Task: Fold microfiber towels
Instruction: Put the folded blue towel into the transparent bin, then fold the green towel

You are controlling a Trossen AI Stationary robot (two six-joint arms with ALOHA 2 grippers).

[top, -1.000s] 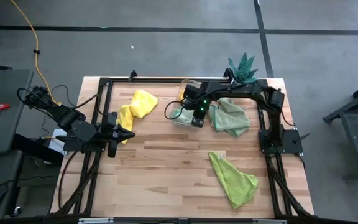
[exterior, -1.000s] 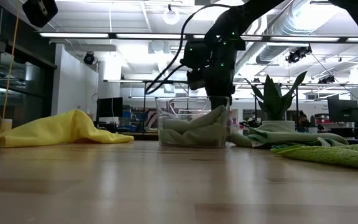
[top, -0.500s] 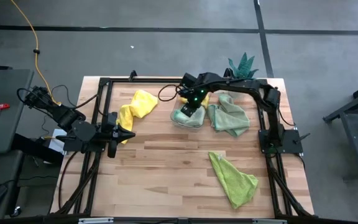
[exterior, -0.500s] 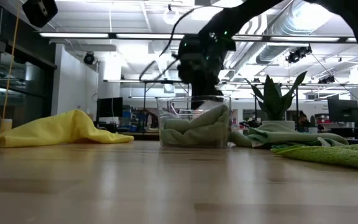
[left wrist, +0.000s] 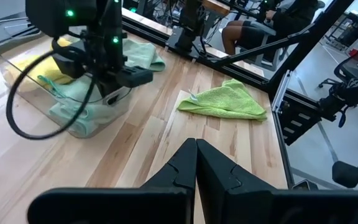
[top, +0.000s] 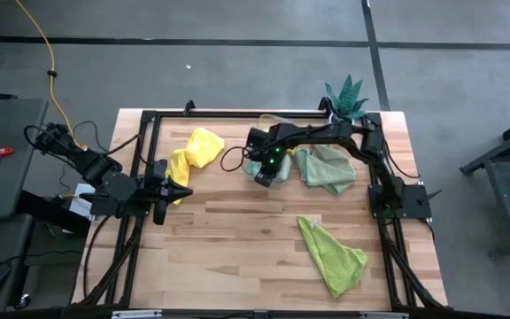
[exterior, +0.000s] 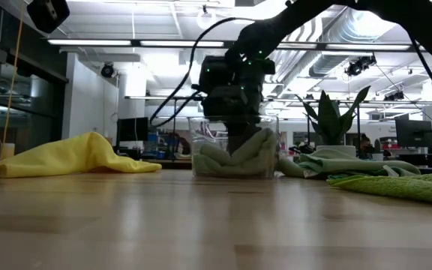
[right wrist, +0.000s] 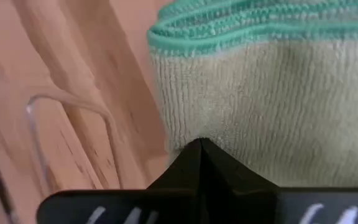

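Note:
A pale mint towel (right wrist: 260,106), folded, lies in the clear bin (exterior: 201,127) at the table's far middle, with a yellow cloth (left wrist: 42,65) beside it in the bin. My right gripper (right wrist: 201,144) is shut and reaches down into the bin onto the mint towel. Another mint towel (top: 328,168) lies crumpled to the bin's right. A yellow towel (top: 193,151) lies at the far left and a lime towel (top: 333,255) at the near right, both flat on the table. My left gripper (left wrist: 196,144) waits shut above the table's left side. My right gripper presses its shut fingertips onto the folded mint towel's upper face (right wrist: 229,124), a little back from its stacked teal-stitched edges (right wrist: 229,25). It comes from above, slanting down. The towel rests in the bin and is dented in around the fingers (exterior: 240,142).
A spiky green potted plant (top: 345,96) stands at the far right, behind the loose mint towel. The black frame rails (top: 237,113) run along the table's edges. Bare wood (top: 237,230) lies across the middle and near left.
My right gripper has gone toward the table's left edge and down into the bin, rolling at the wrist, and stays shut. The mint towel's raised top has been pushed down into a hollow under the fingers.

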